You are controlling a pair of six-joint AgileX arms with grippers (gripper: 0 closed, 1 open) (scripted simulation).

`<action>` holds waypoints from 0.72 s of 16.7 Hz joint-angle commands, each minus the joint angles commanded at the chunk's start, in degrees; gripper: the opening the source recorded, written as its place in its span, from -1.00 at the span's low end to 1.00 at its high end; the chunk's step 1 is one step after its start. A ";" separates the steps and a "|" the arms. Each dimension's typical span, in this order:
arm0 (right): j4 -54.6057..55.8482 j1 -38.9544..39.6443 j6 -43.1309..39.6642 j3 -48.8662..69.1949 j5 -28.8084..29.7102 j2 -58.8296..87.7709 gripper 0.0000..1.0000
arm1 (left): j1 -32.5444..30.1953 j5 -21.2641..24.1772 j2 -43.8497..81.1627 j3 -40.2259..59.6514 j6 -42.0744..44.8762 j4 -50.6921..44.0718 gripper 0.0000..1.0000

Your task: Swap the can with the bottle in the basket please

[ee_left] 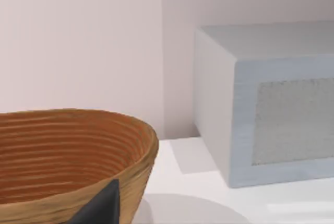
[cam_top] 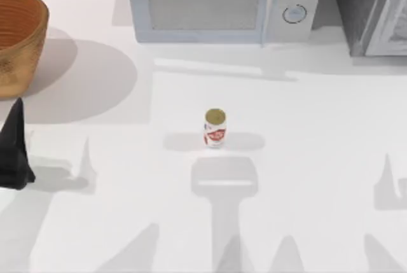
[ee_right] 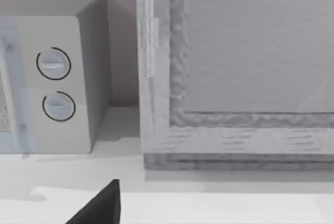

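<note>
The can (cam_top: 215, 128) stands upright mid-table, its long axis vertical, well apart from the left gripper (cam_top: 15, 152), which sits at the table's left edge just in front of the basket (cam_top: 22, 37). From that gripper the can lies off to the right. Whether its fingers are wide or narrow I cannot tell. The left arm looks nearer the basket.

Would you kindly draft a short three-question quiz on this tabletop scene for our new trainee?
1. True or false: the can stands upright on the table.
2. Which corner of the top view holds the basket? A) upper left B) lower right C) upper right
3. Fill in: the appliance behind the can, with two round dials, is a ____.

Key: 1 true; 2 A; 3 microwave. The left gripper sits at the left edge.
</note>
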 joint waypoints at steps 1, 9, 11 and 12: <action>0.00 0.00 0.00 0.00 0.00 0.00 1.00 | 0.27 -2.15 -4.19 -1.90 -0.17 -2.21 1.00; 0.00 0.00 0.00 0.00 0.00 0.00 1.00 | 1.06 -9.18 -16.82 -8.22 -0.92 -9.37 1.00; 0.00 0.00 0.00 0.00 0.00 0.00 1.00 | 1.06 -9.18 -16.82 -8.22 -0.92 -9.37 1.00; 0.00 0.00 0.00 0.00 0.00 0.00 1.00 | 0.90 -9.09 -16.62 -8.05 -0.88 -9.28 1.00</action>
